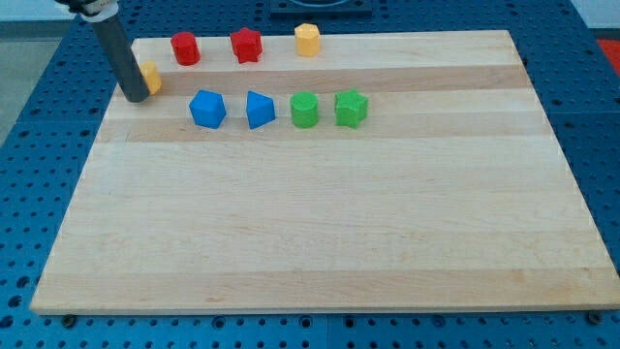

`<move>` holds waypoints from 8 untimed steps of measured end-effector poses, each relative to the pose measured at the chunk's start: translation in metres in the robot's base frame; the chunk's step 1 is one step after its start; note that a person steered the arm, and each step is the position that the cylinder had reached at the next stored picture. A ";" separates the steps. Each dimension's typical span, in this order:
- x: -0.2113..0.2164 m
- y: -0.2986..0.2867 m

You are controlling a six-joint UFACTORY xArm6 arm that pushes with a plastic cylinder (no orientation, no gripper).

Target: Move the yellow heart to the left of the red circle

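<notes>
it looked like a robotics lab: a pale wooden board (pixel 320 213) lay on a blue perforated bench (pixel 29 194), with small coloured test blocks in rows.

A pale wooden board (pixel 320 223) with lengthwise grain stripes sits on a blue perforated table (pixel 29 145). Far row: red circle (pixel 185 47), red star (pixel 246 45), yellow block (pixel 307 40). Nearer row — two blue blocks (pixel 207 109) (pixel 260 110), two green (pixel 304 110) (pixel 351 109). At left, a yellow-orange block (pixel 150 77) — beside the dark rod (pixel 121 58).
</notes>
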State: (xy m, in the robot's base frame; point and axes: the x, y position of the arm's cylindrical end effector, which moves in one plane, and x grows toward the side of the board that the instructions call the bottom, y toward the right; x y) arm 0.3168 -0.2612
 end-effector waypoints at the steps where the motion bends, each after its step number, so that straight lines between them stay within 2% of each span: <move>1: -0.017 0.000; 5: -0.072 0.000; 8: -0.061 0.014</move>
